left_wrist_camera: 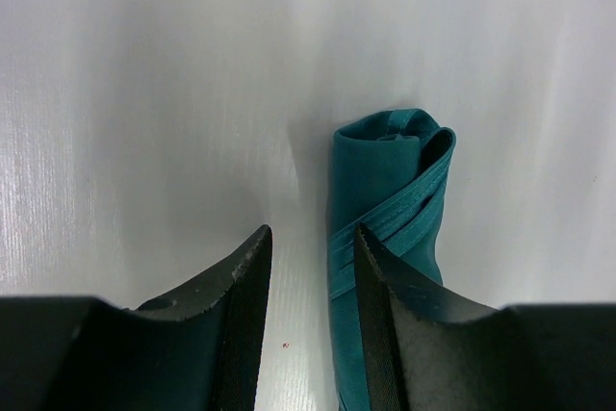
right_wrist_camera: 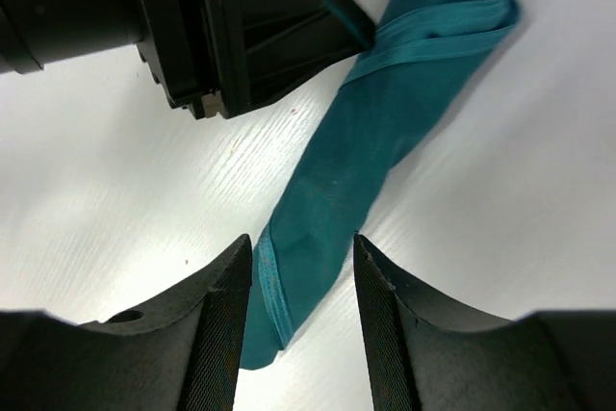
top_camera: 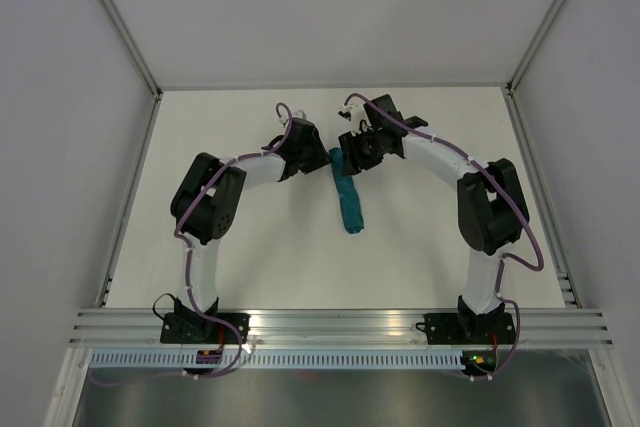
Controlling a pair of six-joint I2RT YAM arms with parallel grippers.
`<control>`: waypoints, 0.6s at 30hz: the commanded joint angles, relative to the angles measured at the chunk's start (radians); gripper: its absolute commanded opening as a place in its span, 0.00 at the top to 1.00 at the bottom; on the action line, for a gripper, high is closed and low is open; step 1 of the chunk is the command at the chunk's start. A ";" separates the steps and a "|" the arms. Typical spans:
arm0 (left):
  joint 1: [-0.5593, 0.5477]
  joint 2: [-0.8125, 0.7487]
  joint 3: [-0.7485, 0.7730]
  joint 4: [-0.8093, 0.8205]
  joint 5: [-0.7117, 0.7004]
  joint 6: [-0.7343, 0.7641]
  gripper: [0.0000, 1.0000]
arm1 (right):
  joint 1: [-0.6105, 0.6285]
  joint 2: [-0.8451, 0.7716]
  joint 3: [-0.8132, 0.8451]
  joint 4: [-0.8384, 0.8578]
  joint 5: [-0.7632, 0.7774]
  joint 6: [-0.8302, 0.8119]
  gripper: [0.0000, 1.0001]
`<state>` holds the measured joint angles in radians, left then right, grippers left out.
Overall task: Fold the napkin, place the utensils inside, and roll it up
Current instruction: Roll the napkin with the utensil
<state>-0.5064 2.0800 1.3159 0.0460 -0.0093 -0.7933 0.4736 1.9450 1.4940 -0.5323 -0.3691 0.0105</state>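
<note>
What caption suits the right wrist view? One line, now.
Right claw open over one end of the rolled teal napkin on the white table.

Setting: robot test cell in a lab. Evidence: a plain white table (top_camera: 250, 267) under the left claw (left_wrist_camera: 313, 238) and right claw (right_wrist_camera: 303, 243). Bare pale wall panels (top_camera: 330, 7) stand beyond and to either side of the claws, held in aluminium frame posts (top_camera: 115, 17). Behind the claws, a slotted aluminium rail (top_camera: 340, 325) has the left arm base (top_camera: 205, 327) and right arm base (top_camera: 470, 329) bolted to it, with a perforated cable strip (top_camera: 340, 358) alongside. Purple cables (top_camera: 530, 242) run exposed along both arms.
</note>
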 commanded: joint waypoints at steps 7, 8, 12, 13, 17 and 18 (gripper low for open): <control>-0.003 0.026 0.068 -0.018 0.005 0.002 0.56 | -0.052 -0.044 0.014 -0.024 -0.004 0.011 0.52; -0.003 0.028 0.072 -0.018 0.003 0.005 0.56 | -0.053 -0.043 0.011 -0.024 -0.002 0.008 0.52; -0.001 0.043 0.100 -0.035 0.005 0.022 0.56 | -0.059 -0.041 -0.008 -0.017 0.004 -0.003 0.52; -0.003 0.054 0.109 -0.040 0.005 0.026 0.56 | -0.059 -0.041 -0.015 -0.018 0.006 -0.001 0.52; -0.003 0.080 0.157 -0.067 0.042 0.035 0.56 | -0.075 -0.049 -0.034 -0.021 0.006 -0.001 0.53; -0.003 0.084 0.160 -0.069 0.045 0.035 0.56 | -0.078 -0.058 -0.038 -0.024 0.004 -0.001 0.53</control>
<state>-0.5064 2.1437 1.4246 0.0154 0.0055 -0.7910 0.4107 1.9251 1.4662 -0.5388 -0.3729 0.0029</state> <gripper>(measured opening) 0.444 0.476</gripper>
